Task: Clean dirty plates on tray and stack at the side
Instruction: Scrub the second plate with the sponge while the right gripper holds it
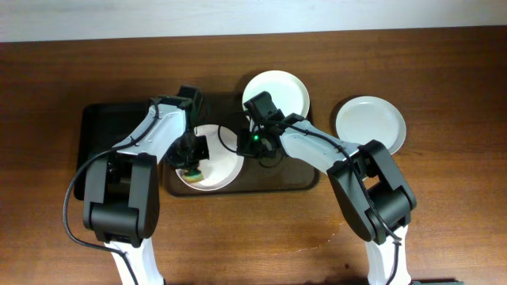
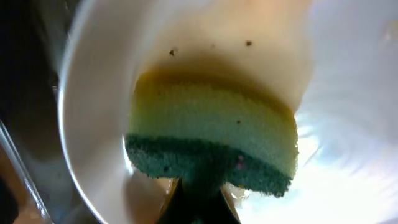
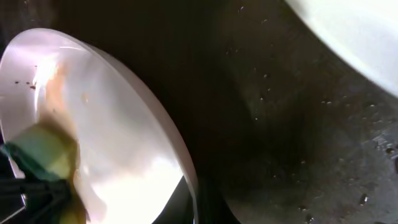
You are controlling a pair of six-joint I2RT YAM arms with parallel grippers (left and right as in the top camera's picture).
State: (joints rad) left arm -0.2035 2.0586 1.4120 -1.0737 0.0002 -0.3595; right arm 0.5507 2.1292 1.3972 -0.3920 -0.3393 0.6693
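Note:
A white plate sits tilted in the brownish tray. My left gripper is shut on a yellow-green sponge with a dark green scouring side and presses it into this plate, which has orange-brown smears and small specks. My right gripper is shut on the plate's right rim and holds it tipped up; the sponge shows at its left. A second plate lies at the tray's far edge and also shows in the right wrist view. A third plate lies on the table to the right of the tray.
A smaller black tray lies left of the brownish tray, under my left arm. The wooden table stretches in front of the trays. The tray floor is dark with small wet specks.

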